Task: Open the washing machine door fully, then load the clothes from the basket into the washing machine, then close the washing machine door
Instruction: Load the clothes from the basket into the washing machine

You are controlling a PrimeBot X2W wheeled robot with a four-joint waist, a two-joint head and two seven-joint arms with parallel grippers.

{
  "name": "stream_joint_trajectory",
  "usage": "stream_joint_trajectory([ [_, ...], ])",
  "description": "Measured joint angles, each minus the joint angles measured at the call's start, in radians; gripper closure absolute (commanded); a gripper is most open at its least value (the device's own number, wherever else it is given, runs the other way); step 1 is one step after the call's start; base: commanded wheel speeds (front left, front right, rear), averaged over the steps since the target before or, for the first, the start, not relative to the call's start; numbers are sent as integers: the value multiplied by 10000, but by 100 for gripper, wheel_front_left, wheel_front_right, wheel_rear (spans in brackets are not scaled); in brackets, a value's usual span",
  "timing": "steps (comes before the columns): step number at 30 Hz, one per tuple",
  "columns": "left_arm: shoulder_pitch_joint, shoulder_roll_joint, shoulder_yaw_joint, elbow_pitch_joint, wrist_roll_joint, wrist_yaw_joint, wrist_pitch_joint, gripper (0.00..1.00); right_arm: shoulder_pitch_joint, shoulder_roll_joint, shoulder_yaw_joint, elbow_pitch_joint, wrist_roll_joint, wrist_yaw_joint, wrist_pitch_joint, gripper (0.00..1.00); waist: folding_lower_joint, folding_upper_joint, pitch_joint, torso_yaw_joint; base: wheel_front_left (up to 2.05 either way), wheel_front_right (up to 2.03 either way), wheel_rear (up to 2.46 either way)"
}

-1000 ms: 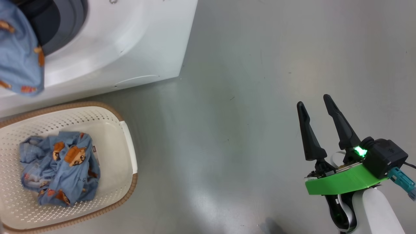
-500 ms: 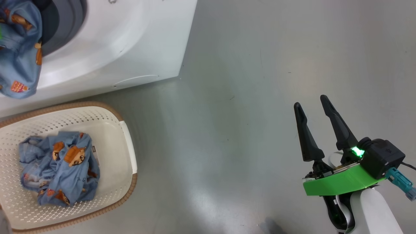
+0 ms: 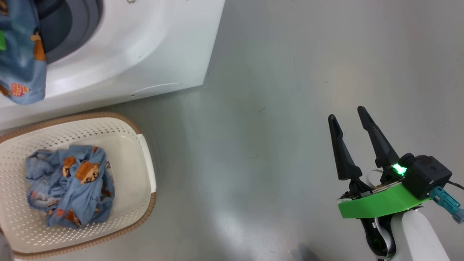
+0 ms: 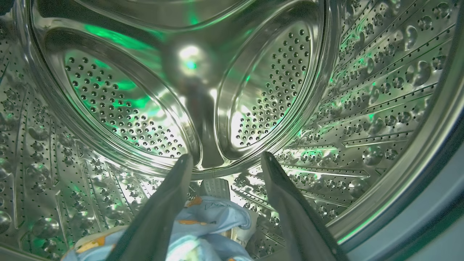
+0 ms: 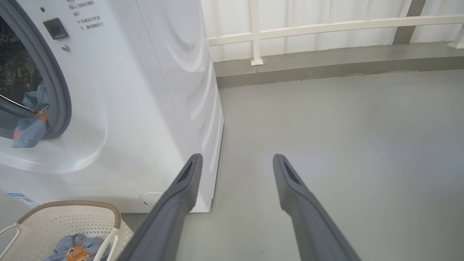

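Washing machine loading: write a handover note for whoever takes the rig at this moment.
Left gripper: open, inside the drum, above a blue cloth piece lying on the drum's bottom.
Right gripper: open, empty, over the floor.
Washing machine: opening uncovered, with a hanging blue cloth draped out over its lip.
Basket: on the floor before the machine, holding a bundle of blue printed clothes.
Done: door open, loading begun.
Left: push the hanging blue cloth in, move the bundle into the drum, close the door.
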Motion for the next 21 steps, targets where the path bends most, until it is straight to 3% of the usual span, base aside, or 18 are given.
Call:
stream_joint_trajectory([
  [11, 910, -529, 382, -35, -86, 0, 0, 0, -5, -21, -104, -6, -2, 2, 0, 0, 0, 0, -111, 191, 0, 0, 0],
  [21, 2183, -1041, 713, -905, -69, 0, 0, 0, 14, -194, -512, -92, -15, 2, 0, 0, 0, 0, -185, 561, 0, 0, 0],
])
